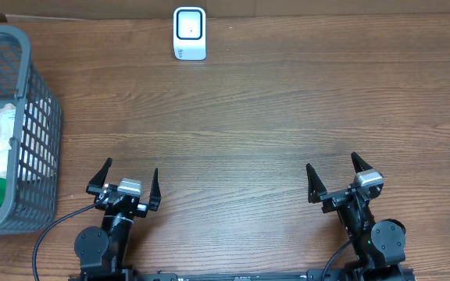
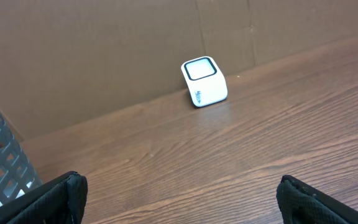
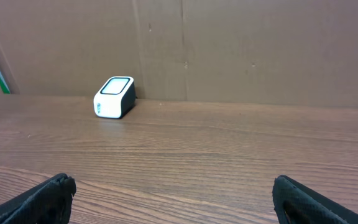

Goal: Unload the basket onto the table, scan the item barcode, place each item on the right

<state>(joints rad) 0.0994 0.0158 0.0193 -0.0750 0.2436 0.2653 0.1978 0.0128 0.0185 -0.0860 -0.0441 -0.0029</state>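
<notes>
Wood-grain table [image 1: 248,117] backed by cardboard wall [image 3: 260,50].

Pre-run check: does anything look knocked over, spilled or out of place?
Nothing stands out. The barcode scanner stands upright at the far edge of the table, items lie inside the grey basket, and the left gripper and right gripper are open and empty.

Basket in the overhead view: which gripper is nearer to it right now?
Left. The left gripper hangs open just right of the grey basket, near its front corner, not touching it. The right gripper, also open, sits far off on the opposite side.
</notes>
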